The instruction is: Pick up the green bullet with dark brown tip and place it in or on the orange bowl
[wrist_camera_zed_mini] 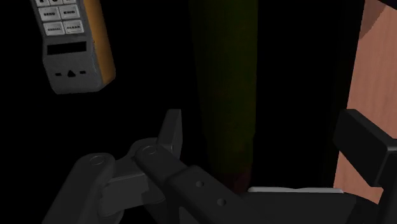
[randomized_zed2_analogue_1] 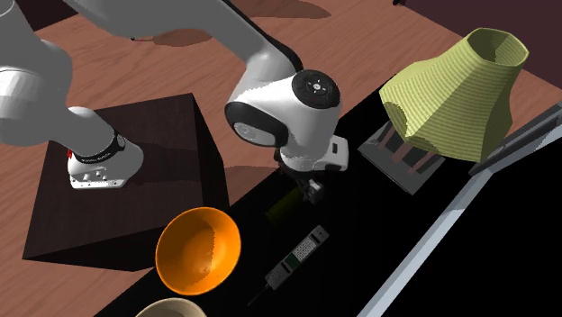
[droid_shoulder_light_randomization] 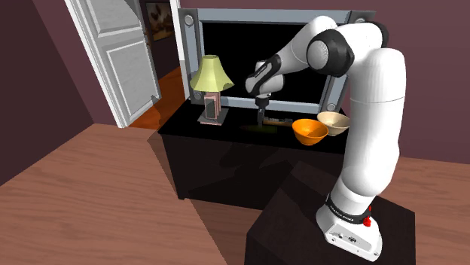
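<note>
Made out four key captions on grey handset w/ orange side, wrist view: "SEND" and "END" side by side in one row, "CLEAR" in row below, w/ a longer word beside it, prob. "CANCEL", too small to be sure. Saw row of keys above cut by pic's edge, captions not legible. Spotted same handset lying on black counter in second ext. view; could not read any key there. Noted white lettering on black band round arm's base, shoulder view, and on same band in second ext. view: too small to read in either.
</note>
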